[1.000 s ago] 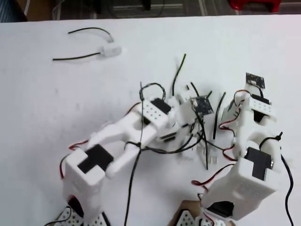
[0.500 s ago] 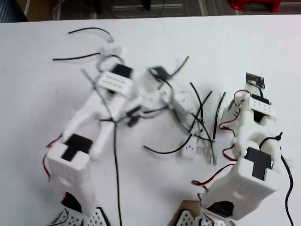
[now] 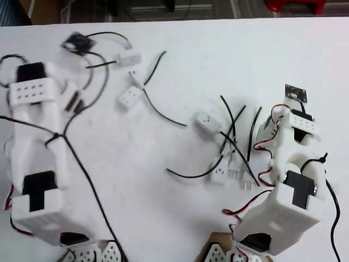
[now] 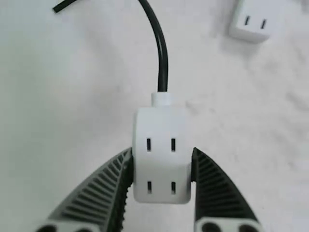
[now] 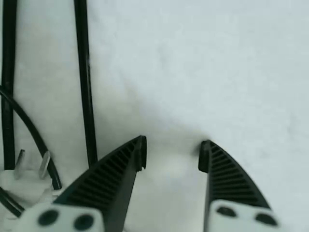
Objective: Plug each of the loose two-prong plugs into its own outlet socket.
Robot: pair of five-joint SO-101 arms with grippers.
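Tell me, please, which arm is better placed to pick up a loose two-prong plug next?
Right. The right claw is open and empty, with a two-prong plug lying just beside it. The left claw is shut on an outlet socket.

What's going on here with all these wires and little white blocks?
It's a two-armed robot whose job is to push loose plugs into sockets. Right now the left gripper is clamped on a corded socket near the left side of the table, with another socket lying close by. The right gripper sits open just above the tabletop, beside black cords and a two-prong plug it hasn't picked up.
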